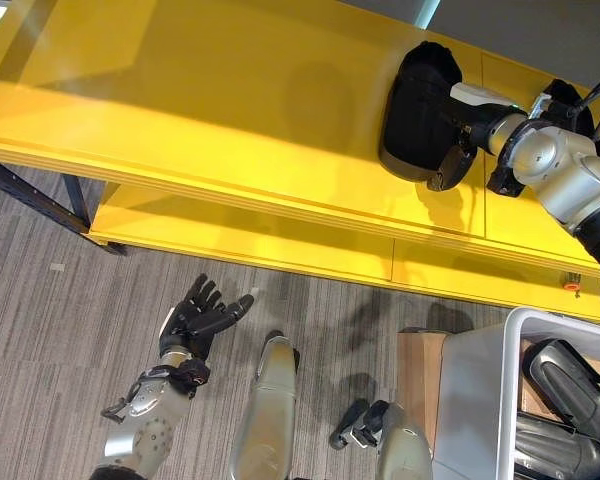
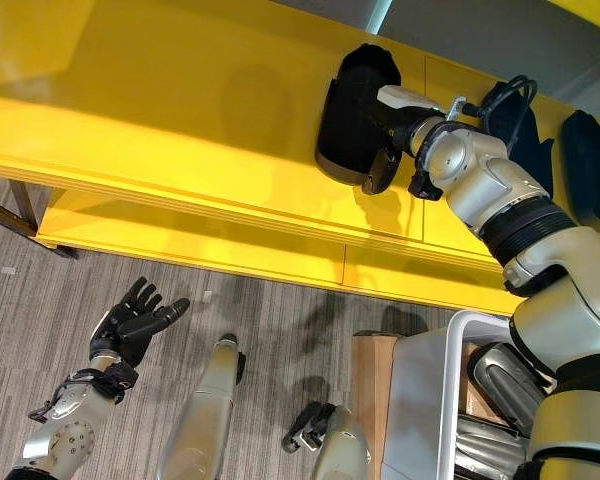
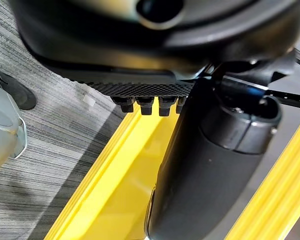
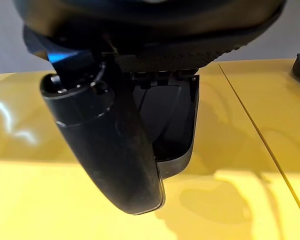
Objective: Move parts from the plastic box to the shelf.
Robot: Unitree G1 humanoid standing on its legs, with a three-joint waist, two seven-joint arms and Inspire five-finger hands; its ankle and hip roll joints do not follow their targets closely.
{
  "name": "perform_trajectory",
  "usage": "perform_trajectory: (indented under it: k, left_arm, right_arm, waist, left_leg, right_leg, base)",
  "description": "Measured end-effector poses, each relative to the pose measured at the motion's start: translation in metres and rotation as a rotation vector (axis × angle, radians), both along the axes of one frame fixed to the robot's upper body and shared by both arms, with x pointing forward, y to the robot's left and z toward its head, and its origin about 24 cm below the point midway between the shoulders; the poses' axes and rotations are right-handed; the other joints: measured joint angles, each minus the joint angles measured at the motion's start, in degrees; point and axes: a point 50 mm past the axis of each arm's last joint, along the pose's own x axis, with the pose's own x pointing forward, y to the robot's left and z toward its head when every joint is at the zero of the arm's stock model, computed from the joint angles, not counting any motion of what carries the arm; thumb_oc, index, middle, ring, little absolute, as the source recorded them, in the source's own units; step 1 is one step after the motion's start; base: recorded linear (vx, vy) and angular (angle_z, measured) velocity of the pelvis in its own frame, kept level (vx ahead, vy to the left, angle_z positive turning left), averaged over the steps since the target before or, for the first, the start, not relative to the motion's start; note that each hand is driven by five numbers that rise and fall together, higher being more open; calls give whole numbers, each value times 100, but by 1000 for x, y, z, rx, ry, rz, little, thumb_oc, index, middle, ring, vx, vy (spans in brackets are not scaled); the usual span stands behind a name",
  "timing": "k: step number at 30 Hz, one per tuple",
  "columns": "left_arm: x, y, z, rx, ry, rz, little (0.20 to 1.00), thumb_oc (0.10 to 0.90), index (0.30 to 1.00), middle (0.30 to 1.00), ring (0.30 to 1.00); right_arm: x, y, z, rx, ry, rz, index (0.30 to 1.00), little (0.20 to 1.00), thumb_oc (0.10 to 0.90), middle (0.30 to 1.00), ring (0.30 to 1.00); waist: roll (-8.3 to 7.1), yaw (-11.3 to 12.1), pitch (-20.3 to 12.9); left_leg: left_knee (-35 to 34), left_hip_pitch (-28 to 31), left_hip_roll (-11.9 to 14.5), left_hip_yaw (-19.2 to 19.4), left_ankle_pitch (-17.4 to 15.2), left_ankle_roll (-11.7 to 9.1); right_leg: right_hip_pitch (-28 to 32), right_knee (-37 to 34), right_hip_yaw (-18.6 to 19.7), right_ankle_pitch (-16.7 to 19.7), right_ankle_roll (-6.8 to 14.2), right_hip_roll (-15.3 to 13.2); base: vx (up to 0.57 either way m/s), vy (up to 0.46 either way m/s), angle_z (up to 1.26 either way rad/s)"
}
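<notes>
Right hand (image 1: 458, 135) round part (image 1: 417, 110) — on shelf (image 1: 230, 110)

Yellow shelf (image 1: 230, 110), two boards deep, standing on grey striped carpet floor (image 1: 60, 330). On upper board: one black part (image 1: 417, 110) near right end, two more black parts (image 2: 590, 165) further right. On floor, beside shelf's right end: white plastic box (image 1: 480, 400) against a brown cardboard box (image 1: 418, 370).
</notes>
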Motion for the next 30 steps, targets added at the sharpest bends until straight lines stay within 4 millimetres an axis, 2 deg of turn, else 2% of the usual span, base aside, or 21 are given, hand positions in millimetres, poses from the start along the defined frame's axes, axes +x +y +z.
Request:
perform_trajectory:
  k: [11,24,30]
  left_arm:
    - [0,0,0,0,1,2,1000,900,1000,1000,1000]
    - [-1,1,-2,1,7,4,1000,900,1000,1000,1000]
    - [-1,3,-1,11,8,4,1000,900,1000,1000,1000]
  right_arm:
    - [1,-3,-7,5,17,-10,1000,1000,900,1000,1000]
    - [10,14,-19,60,45,8,1000,1000,900,1000,1000]
    - [14,7,-26,83,65,-37,1000,1000,900,1000,1000]
  waist:
    - [-2,6,-1]
    - [0,59,-2]
    - [7,71,-1]
  left_leg:
    - [-43,7,4,-14,31,-13]
    - [-41,2,-13,-32,34,-13]
    - [-44,-10,-35,-45,34,-14]
  right_leg:
    - [-1,-12,-12,7,-8,13]
    - [12,-8,-28,6,-8,7]
    - [13,-8,-47,4,-11,-10]
  base:
    - [0,0,0]
    - [0,0,0]
    - [-1,1,1]
